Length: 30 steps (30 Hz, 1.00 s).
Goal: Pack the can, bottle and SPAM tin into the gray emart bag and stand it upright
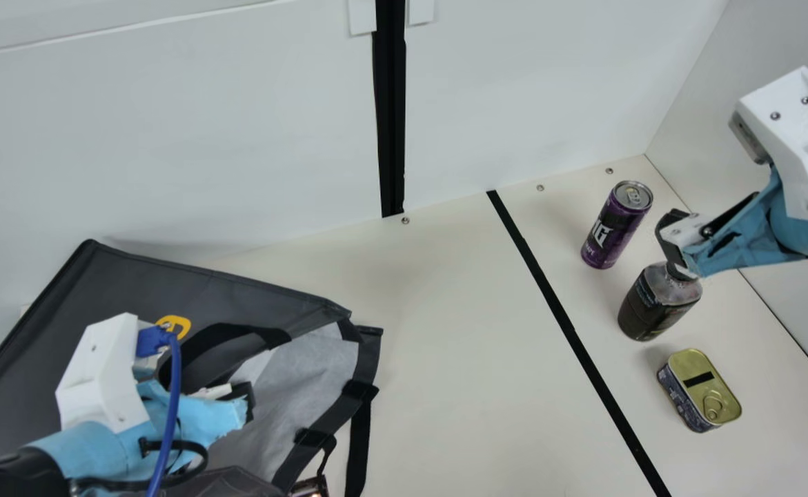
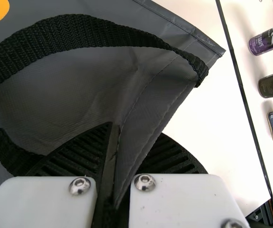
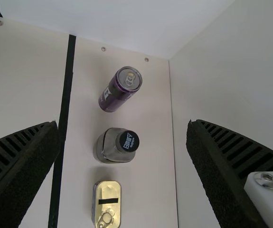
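"What are you getting nearest to you?"

"I'm having the gray emart bag (image 1: 238, 279) sprawling over the left part of the counter (image 1: 445, 345), its mouth gaping toward the middle and its pale lining showing. My left end effector (image 1: 241, 400) is working at that mouth."

"Is it holding anything?"

"Yes, in its wrist view my left end effector (image 2: 131, 142) is pinching the bag's gray fabric, with a black handle (image 2: 86, 31) looping close by."

"And across the black stripe (image 1: 561, 314)?"

"The SPAM tin (image 1: 704, 386) is lying flat there, its gold ring-pull lid facing up. Just behind it, the bottle (image 1: 659, 304) is standing upright under its dark cap."

"Where are you keeping the right end effector (image 1: 680, 241)?"

"I'm holding it above the bottle, spread wide. In its wrist view, the bottle is sitting beyond the gap, between the two fingers."

"What's standing farthest off?"

"The purple can (image 1: 614, 228) is standing upright behind the bottle, near the pale back wall (image 1: 514, 83). So all three goods are making a row, and all three are resting outside the bag."
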### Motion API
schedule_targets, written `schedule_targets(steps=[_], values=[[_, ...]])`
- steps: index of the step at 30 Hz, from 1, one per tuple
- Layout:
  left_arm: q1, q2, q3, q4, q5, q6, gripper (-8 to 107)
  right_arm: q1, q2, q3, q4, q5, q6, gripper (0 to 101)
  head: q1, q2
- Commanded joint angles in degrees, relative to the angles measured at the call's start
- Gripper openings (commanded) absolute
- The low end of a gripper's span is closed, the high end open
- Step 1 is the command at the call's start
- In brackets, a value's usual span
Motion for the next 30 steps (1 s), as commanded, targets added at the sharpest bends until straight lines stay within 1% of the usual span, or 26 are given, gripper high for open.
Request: schedule_targets(steps=[1,19,30], values=[[0.0,0.0,0.0,0.0,0.0,0.0,-8,0.1,1.0,-0.5,-0.5,0.0,0.5,95,-1.3,0.0],[0.0,0.0,0.0,0.0,0.0,0.0,-8,0.4,11.1,-7.1,-2.1,1.1,3.1,95,-1.3,0.0],[0.0,0.0,0.0,0.0,0.0,0.0,-8,0.8,17.3,-10.2,-2.7,1.4,3.4,95,-1.3,0.0]])
